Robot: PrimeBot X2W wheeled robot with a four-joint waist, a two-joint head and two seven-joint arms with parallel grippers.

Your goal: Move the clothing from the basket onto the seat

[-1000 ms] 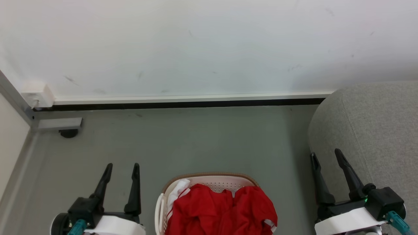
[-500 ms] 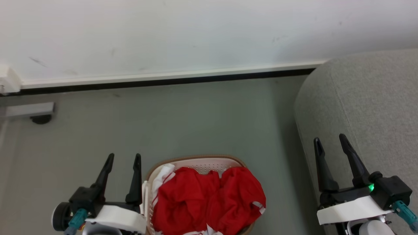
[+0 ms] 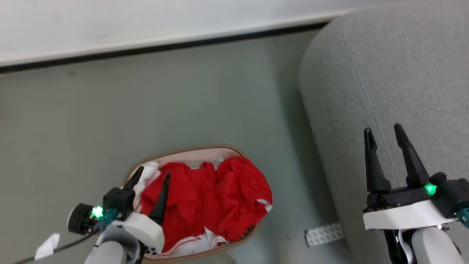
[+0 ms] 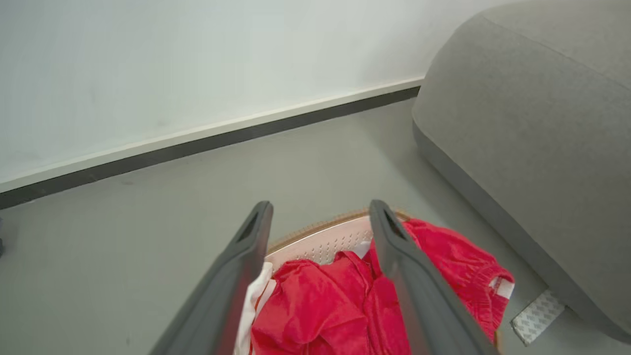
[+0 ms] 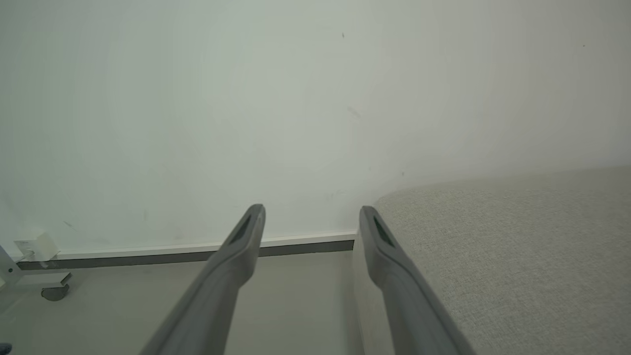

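Note:
Bright red clothing [image 3: 216, 196] with white trim fills the white, brown-rimmed basket [image 3: 205, 151] on the floor at lower centre of the head view. My left gripper [image 3: 154, 175] hangs open over the basket's left part, above the clothing, nothing between its fingers. In the left wrist view the red clothing [image 4: 325, 305] lies between and below the open left gripper [image 4: 320, 211], with the basket [image 4: 323, 241] wall behind it. My right gripper [image 3: 383, 132] stands open over the grey seat [image 3: 384, 73]. The right wrist view shows the open right gripper [image 5: 311, 212] beside the seat [image 5: 517, 246].
A white wall with a dark baseboard [image 3: 146, 47] runs along the back. Grey floor [image 3: 146, 110] lies between the wall, basket and seat. A strip of patterned tape [image 3: 322, 234] lies on the floor by the seat's foot. A small white bracket [image 5: 37, 246] sits on the wall at far left.
The head camera has tilted down and turned right, so basket and seat show higher and further left. My left gripper has come over the basket's left part. Both grippers stay open.

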